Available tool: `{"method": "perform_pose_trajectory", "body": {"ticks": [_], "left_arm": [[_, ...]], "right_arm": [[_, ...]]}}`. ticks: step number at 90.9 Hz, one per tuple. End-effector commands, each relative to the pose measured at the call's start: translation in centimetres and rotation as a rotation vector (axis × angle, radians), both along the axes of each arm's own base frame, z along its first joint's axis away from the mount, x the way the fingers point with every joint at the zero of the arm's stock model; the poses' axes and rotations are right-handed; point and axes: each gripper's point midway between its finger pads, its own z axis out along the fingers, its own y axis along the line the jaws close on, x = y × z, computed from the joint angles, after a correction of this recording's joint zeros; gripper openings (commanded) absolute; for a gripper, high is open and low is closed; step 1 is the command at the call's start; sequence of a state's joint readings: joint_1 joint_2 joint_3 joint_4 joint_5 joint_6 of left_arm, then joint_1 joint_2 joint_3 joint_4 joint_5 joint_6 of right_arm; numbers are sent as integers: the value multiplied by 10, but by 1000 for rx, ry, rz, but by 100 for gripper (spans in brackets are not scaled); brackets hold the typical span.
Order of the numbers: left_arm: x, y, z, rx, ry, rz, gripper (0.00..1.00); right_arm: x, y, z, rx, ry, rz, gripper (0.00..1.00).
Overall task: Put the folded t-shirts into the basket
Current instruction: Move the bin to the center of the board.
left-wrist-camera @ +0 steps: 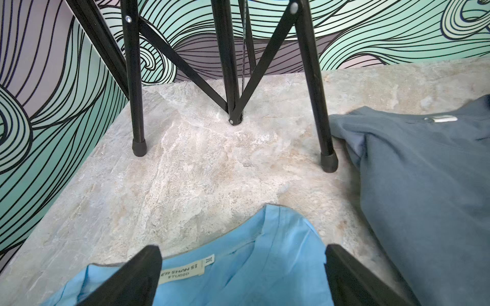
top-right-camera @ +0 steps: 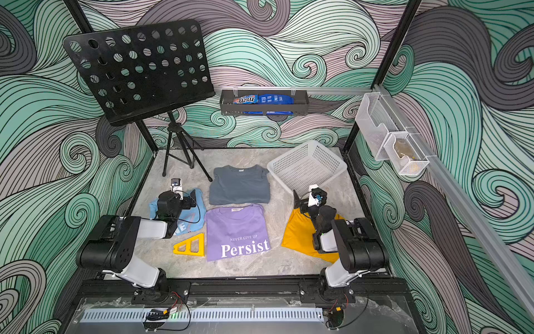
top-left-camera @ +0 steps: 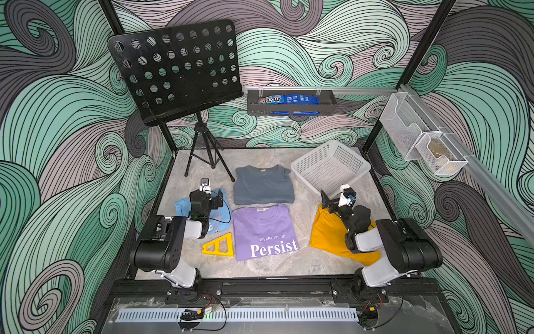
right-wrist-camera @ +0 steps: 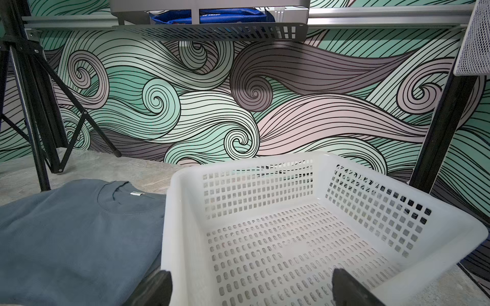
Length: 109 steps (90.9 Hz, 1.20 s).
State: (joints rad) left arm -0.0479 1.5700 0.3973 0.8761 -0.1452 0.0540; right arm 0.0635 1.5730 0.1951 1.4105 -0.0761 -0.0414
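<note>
Four folded t-shirts lie on the stone-look table: slate grey (top-left-camera: 263, 185), purple "Persist" (top-left-camera: 264, 231), light blue (top-left-camera: 185, 206) and mustard yellow (top-left-camera: 326, 234). The white perforated basket (top-left-camera: 318, 159) stands empty at the back right, beside the grey shirt (right-wrist-camera: 79, 233). My left gripper (top-left-camera: 205, 186) hovers open over the light blue shirt's collar (left-wrist-camera: 265, 265), nothing between its fingers (left-wrist-camera: 148, 267). My right gripper (top-left-camera: 338, 195) is open above the yellow shirt's far edge and faces the basket (right-wrist-camera: 175, 225). Both arms hide parts of the blue and yellow shirts.
A black music stand (top-left-camera: 176, 69) on tripod legs (left-wrist-camera: 327, 159) stands at the back left, one foot close to the grey shirt (left-wrist-camera: 424, 172). A yellow triangular piece (top-left-camera: 219, 245) lies left of the purple shirt. A dark shelf tray (top-left-camera: 291, 110) and wire bins (top-left-camera: 419, 136) hang on the walls.
</note>
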Motion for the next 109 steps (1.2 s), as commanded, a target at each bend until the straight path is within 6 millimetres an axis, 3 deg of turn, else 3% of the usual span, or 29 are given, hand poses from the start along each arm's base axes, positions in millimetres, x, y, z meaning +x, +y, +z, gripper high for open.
{"method": "perform_pose_trajectory", "body": {"ticks": [1, 52, 68, 75, 79, 90, 96, 103, 109], "left_arm": [[4, -2, 4, -1, -20, -12, 99], [5, -3, 3, -2, -12, -17, 99], [-3, -19, 19, -5, -59, -122, 99], [-10, -21, 27, -12, -58, -131, 99], [-13, -21, 47, -17, -84, -133, 99], [-18, -31, 66, -50, 38, -184, 99], [-23, -46, 73, -50, 141, -285, 99], [-37, -81, 83, -27, 232, -537, 99], [-49, -101, 88, -44, 288, -674, 99]], "right_arm": [[1, -3, 2, 6, -9, -7, 99], [-1, -6, 4, 5, -24, -58, 99], [-14, -25, 33, 98, -39, -74, 99], [-5, -41, 46, 163, 42, -67, 99], [0, -55, 47, 194, 124, -76, 99], [12, -76, 81, 163, 140, -67, 99], [18, -68, 93, 106, 156, 27, 99], [18, -38, 96, -5, 197, 243, 99], [32, -18, 79, -116, 286, 263, 97]]}}
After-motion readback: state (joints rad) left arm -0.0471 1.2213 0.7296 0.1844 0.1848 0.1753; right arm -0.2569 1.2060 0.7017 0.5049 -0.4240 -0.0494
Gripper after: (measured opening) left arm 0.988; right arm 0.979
